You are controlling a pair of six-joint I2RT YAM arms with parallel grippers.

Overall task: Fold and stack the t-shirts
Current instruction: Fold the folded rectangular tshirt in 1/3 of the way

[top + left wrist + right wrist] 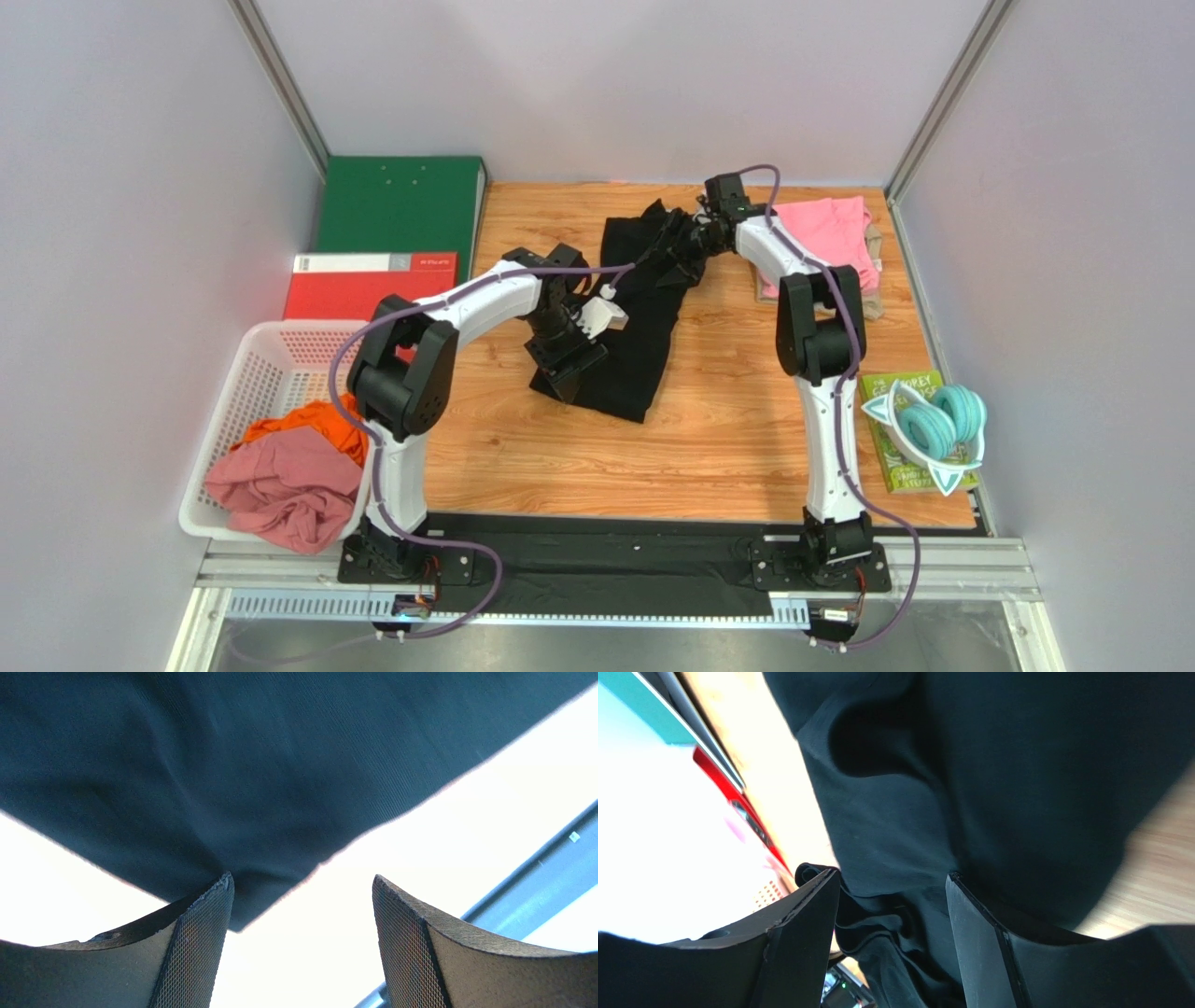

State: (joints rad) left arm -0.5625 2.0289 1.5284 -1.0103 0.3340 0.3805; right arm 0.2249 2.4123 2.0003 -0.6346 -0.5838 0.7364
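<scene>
Black t-shirt (638, 350) is lying mid-tabletop, out beyond the white mesh basket (267, 357). It is folded into a long strip, with the long axis running far to near and the near end slanting basketward. Matte knit; the far end is bunching up, partly hidden by the right wrist.

Left gripper (302, 903) is gaping wide, holding nothing, with the hem corner just past one finger. Right gripper (892, 878) is straddling the bunched folds, jaws standing apart.

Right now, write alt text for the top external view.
The left arm and right arm both reach over a black t-shirt lying on the wooden table. A pink shirt lies at the far right; a white basket at left holds an orange shirt and a dusty-rose shirt.
</scene>
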